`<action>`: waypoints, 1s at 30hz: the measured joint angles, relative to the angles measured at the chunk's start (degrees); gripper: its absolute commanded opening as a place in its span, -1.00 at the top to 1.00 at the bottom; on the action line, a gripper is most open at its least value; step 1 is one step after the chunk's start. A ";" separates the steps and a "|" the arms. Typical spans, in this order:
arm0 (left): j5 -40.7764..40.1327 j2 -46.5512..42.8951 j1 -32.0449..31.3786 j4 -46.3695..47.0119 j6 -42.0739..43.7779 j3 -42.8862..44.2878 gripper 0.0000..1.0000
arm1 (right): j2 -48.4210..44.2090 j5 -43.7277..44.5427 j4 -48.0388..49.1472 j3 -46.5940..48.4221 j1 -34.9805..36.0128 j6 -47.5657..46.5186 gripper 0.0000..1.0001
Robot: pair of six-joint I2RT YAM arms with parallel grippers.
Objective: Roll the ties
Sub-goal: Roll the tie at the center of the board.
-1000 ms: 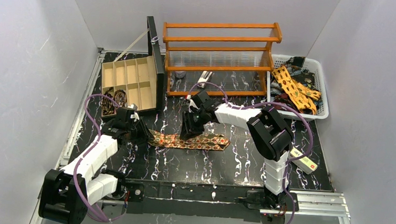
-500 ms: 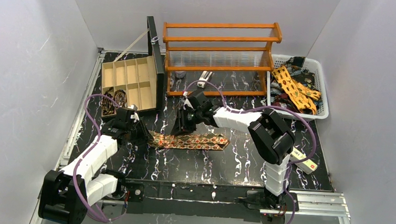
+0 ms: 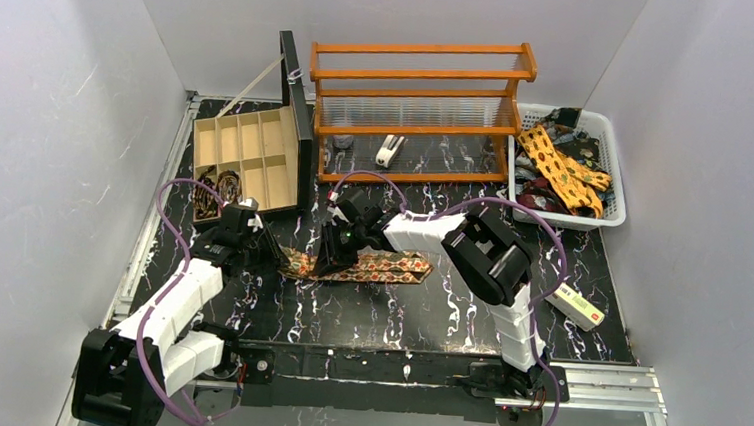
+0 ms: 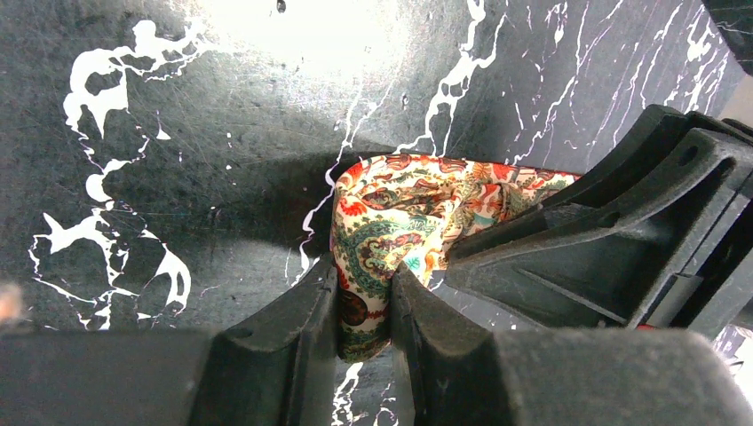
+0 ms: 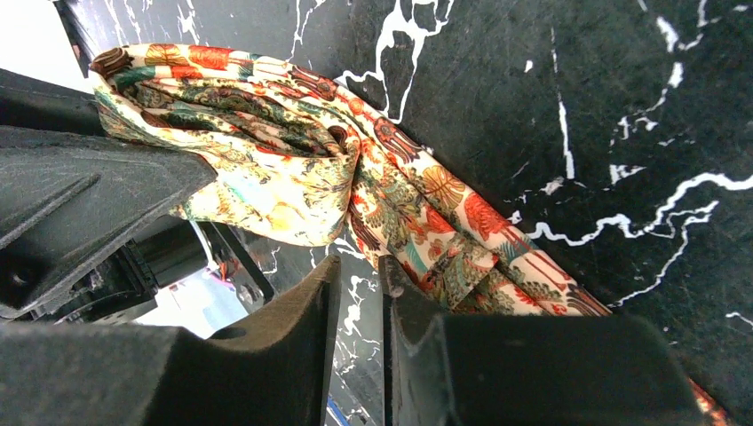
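A brown-red patterned tie lies as a flat strip on the black marbled table. My left gripper is at the tie's left end. In the left wrist view the left gripper is shut on a folded end of the tie. My right gripper rests on the strip just right of the left one. In the right wrist view the right gripper has its jaws almost together with only table between them. The bunched tie lies just beyond and right of its fingertips.
An open wooden compartment box at the back left holds small tie coils. An orange rack stands at the back. A white basket of ties is at the back right. A small white-and-red box lies at the right.
My right gripper has slid left along the tie, closer to the left gripper. The left gripper has stayed in place on the tie's end.
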 measured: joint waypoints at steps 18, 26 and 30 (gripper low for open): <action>-4.46 0.07 -2.14 -0.48 -0.15 0.13 0.88 | 3.91 2.89 2.58 6.27 0.50 0.85 0.57; -13.55 2.69 -9.51 -3.23 -0.48 3.17 0.89 | 4.70 2.69 1.55 6.86 0.48 0.31 0.43; -18.88 4.50 -13.84 -4.79 -1.38 5.07 0.90 | 3.93 2.84 0.33 6.75 -0.26 -1.25 0.39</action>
